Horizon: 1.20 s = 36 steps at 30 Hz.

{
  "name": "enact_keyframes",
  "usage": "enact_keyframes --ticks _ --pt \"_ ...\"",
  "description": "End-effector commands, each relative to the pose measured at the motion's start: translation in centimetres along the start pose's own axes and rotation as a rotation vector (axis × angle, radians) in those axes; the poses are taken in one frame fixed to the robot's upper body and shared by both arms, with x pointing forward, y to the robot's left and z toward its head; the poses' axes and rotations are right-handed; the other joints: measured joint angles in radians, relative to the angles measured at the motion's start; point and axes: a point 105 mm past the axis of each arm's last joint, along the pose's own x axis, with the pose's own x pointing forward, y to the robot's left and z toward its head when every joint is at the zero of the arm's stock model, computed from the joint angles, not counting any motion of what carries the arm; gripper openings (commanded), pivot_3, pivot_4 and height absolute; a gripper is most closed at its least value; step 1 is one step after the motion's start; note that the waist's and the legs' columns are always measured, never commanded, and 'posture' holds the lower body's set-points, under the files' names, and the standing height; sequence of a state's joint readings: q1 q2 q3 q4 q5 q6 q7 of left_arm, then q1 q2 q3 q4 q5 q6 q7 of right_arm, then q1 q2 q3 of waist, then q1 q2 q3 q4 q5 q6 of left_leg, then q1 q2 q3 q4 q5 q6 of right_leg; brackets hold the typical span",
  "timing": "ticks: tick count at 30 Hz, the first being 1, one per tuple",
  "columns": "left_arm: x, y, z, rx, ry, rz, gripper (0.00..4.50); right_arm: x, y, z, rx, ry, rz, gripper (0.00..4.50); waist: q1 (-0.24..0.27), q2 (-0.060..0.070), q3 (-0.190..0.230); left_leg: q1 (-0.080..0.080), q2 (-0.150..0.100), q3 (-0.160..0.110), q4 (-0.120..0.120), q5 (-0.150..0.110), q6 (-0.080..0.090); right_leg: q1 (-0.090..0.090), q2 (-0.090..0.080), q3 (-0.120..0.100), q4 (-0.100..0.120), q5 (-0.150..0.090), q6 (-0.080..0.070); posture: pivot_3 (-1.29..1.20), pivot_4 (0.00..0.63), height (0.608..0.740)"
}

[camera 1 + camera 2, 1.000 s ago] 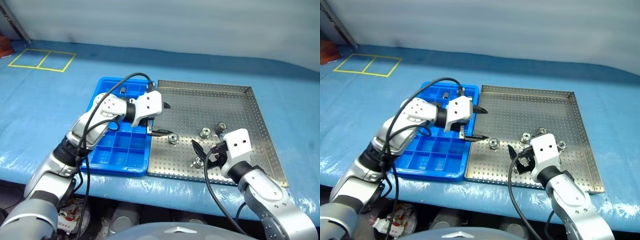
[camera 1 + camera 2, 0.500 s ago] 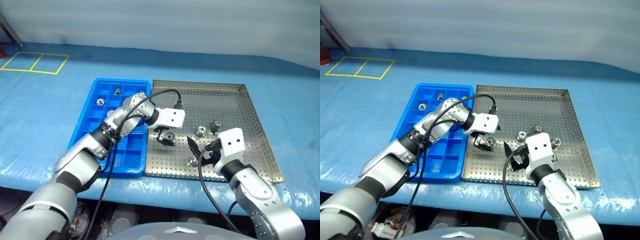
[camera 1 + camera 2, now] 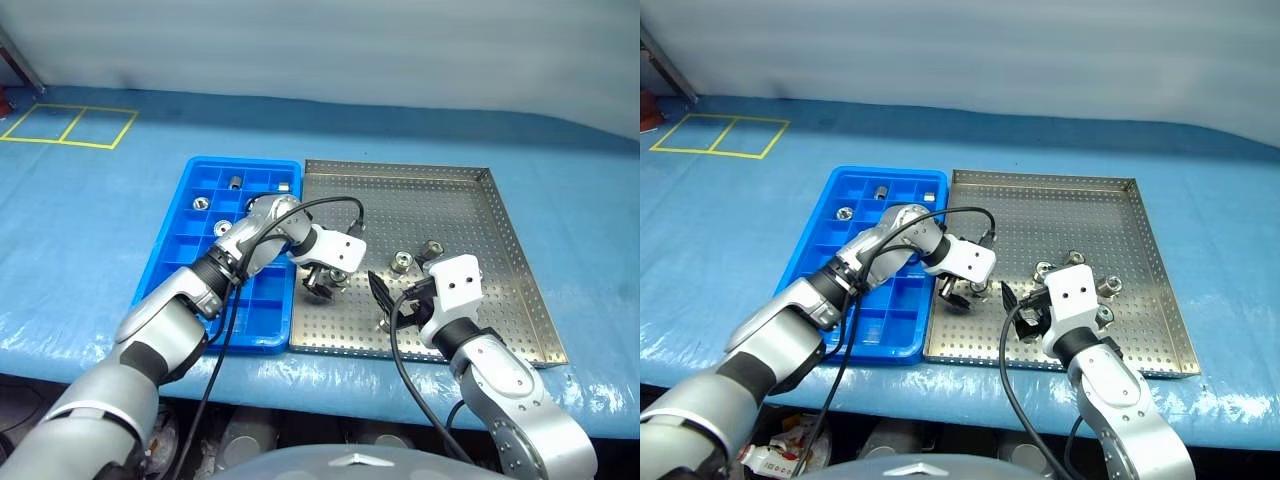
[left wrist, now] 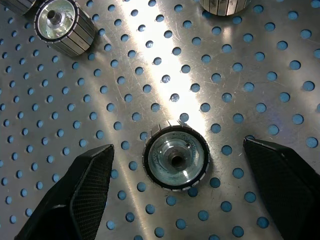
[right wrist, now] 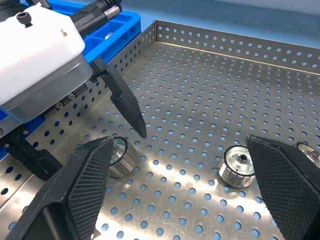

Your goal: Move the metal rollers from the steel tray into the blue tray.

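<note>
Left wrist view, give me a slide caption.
Open left tool straddling a metal roller on the steel tray.

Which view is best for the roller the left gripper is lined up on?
Left wrist view: the roller sits centred between the open left gripper, top face clear. Right wrist view shows it side-on, partly hidden behind a finger. Eye views show it tiny under that gripper.

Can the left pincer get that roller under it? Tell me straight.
Probably yes. The left pincer hangs open right over the roller, one black finger on each side with bare steel tray between. Nothing blocks it; the other rollers lie well clear.
</note>
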State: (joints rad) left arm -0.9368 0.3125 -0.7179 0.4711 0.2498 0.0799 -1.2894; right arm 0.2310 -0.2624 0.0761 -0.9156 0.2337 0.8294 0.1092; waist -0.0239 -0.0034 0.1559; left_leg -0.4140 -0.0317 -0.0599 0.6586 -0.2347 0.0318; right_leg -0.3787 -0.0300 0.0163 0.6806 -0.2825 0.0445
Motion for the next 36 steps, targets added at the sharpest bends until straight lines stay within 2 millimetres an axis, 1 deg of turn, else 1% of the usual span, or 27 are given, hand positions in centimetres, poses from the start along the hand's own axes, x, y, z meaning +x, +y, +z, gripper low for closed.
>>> enact_keyframes --ticks 1,6,8,11,12,14,16,18,19,21,23,25,27,29,31,32,34,36 --pt "0.1 0.2 0.5 0.024 -0.003 0.003 3.25 -0.1 0.2 1.2 -0.011 -0.059 0.004 4.50 0.000 0.000 0.000 0.000 0.000 0.000 0.000 0.000 0.000 0.000 0.000 0.000 0.000 0.000 0.000 -0.02 0.150 0.740" --pt "0.4 -0.2 0.1 0.025 0.021 -0.018 1.68 0.0 0.2 1.2 -0.009 -0.062 0.001 4.50 0.000 0.000 0.000 0.000 0.000 0.000 0.001 0.000 0.000 0.000 0.000 0.000 0.001 0.000 0.000 -0.03 0.150 0.740" --pt "0.3 -0.2 0.1 0.025 0.019 -0.017 1.67 0.0 0.1 1.2 -0.008 -0.064 -0.002 4.50 0.000 0.000 0.000 0.000 0.000 0.000 0.001 0.000 0.000 0.000 0.000 0.000 0.001 0.000 0.000 -0.03 0.150 0.740" --pt "-0.8 1.0 0.5 0.009 -0.015 0.057 1.67 -0.1 0.1 1.3 -0.007 -0.066 -0.006 4.50 0.000 0.000 0.000 0.000 0.000 0.000 0.002 0.000 0.000 0.000 0.000 0.000 0.001 0.000 0.000 -0.03 0.150 0.740" --pt "-1.4 1.8 0.9 -0.022 -0.048 0.112 1.67 -0.1 0.1 1.3 -0.008 -0.066 -0.005 4.50 0.000 0.000 0.000 0.000 0.000 0.000 0.002 0.000 0.000 0.000 0.000 0.000 0.001 0.000 0.000 -0.03 0.150 0.740" --pt "-3.2 3.4 1.6 -0.093 -0.129 0.234 1.67 -0.1 0.2 1.4 -0.011 -0.069 0.000 4.50 0.000 0.000 0.000 0.000 0.000 0.000 0.002 0.000 0.000 0.000 0.000 0.000 0.002 0.000 0.000 -0.02 0.150 0.740" --pt "-5.6 5.0 2.2 -0.214 -0.270 0.388 1.67 0.0 0.6 1.8 -0.014 -0.083 0.021 4.50 -0.002 0.000 0.000 0.000 0.000 0.000 0.003 0.000 0.000 0.000 0.000 0.000 0.002 0.000 0.000 -0.02 0.150 0.740" --pt "-7.6 5.6 1.9 -0.307 -0.363 0.518 1.67 0.3 1.0 2.1 -0.015 -0.092 0.046 4.50 -0.004 0.000 0.000 -0.001 0.001 0.000 0.003 0.000 0.000 -0.001 -0.001 0.000 0.002 0.000 0.000 -0.02 0.150 0.740" --pt "-8.3 5.6 1.7 -0.343 -0.383 0.565 1.67 0.4 1.2 2.1 -0.017 -0.091 0.057 4.50 -0.005 0.000 0.000 -0.001 0.001 0.000 0.003 0.000 0.000 -0.001 -0.004 0.000 0.002 0.000 0.000 0.00 0.150 0.740" --pt "-10.4 5.9 0.6 -0.421 -0.398 0.749 1.67 1.0 2.2 2.3 -0.029 -0.091 0.114 4.50 -0.006 0.000 0.000 0.000 0.001 0.000 0.002 0.000 0.000 -0.001 -0.005 0.000 0.003 0.000 0.000 0.02 0.150 0.740" --pt "-12.5 5.7 -0.3 -0.494 -0.408 0.914 1.67 1.5 3.0 2.5 -0.040 -0.094 0.167 4.50 -0.005 0.000 0.000 0.001 0.001 0.000 0.002 0.000 -0.001 -0.001 -0.005 0.000 0.003 0.000 0.000 0.06 0.150 0.740" --pt "-14.6 5.1 -1.4 -0.569 -0.380 1.087 1.67 2.0 3.8 2.8 -0.053 -0.097 0.218 4.50 0.003 0.000 0.000 0.001 0.001 -0.002 0.002 0.001 -0.002 -0.001 -0.005 0.000 0.005 0.000 0.000 0.09 0.150 0.740" --pt "-16.2 4.5 -2.8 -0.618 -0.303 1.252 1.67 2.4 4.5 3.1 -0.064 -0.101 0.265 4.50 0.017 -0.001 0.001 0.000 0.001 -0.002 0.002 0.001 -0.002 -0.001 -0.006 0.000 0.006 0.000 0.000 0.13 0.150 0.740" --pt "-17.4 3.6 -3.8 -0.664 -0.255 1.368 1.67 2.7 5.3 3.3 -0.076 -0.101 0.327 4.50 0.033 -0.001 0.001 0.001 0.000 -0.003 0.002 0.002 -0.003 -0.001 -0.006 0.000 0.007 0.000 0.000 0.15 0.150 0.740" --pt "-17.8 2.7 -4.4 -0.695 -0.232 1.430 1.67 3.0 5.9 3.4 -0.088 -0.099 0.370 4.50 0.044 -0.001 0.001 0.001 -0.001 -0.003 0.002 0.002 -0.003 -0.001 -0.006 -0.001 0.008 0.000 0.000 0.15 0.150 0.740" --pt "-17.8 2.0 -5.0 -0.727 -0.207 1.454 1.67 3.3 6.1 3.5 -0.090 -0.098 0.384 4.50 0.051 -0.002 0.001 0.002 -0.001 -0.003 0.002 0.002 -0.003 -0.001 -0.006 -0.001 0.008 0.000 0.000 0.17 0.150 0.740" --pt "-17.7 0.7 -6.4 -0.818 -0.160 1.520 1.67 3.7 6.5 3.7 -0.095 -0.100 0.407 4.50 0.064 -0.002 0.001 0.002 -0.001 -0.003 0.002 0.003 -0.004 -0.001 -0.006 -0.001 0.008 0.000 0.000 0.18 0.150 0.740" --pt "-17.3 -0.7 -8.1 -0.921 -0.086 1.574 1.67 4.0 6.8 4.0 -0.091 -0.107 0.423 4.50 0.074 -0.002 0.001 0.002 -0.002 -0.004 0.002 0.004 -0.004 -0.001 -0.007 -0.001 0.009 0.000 0.000 0.20 0.150 0.740"
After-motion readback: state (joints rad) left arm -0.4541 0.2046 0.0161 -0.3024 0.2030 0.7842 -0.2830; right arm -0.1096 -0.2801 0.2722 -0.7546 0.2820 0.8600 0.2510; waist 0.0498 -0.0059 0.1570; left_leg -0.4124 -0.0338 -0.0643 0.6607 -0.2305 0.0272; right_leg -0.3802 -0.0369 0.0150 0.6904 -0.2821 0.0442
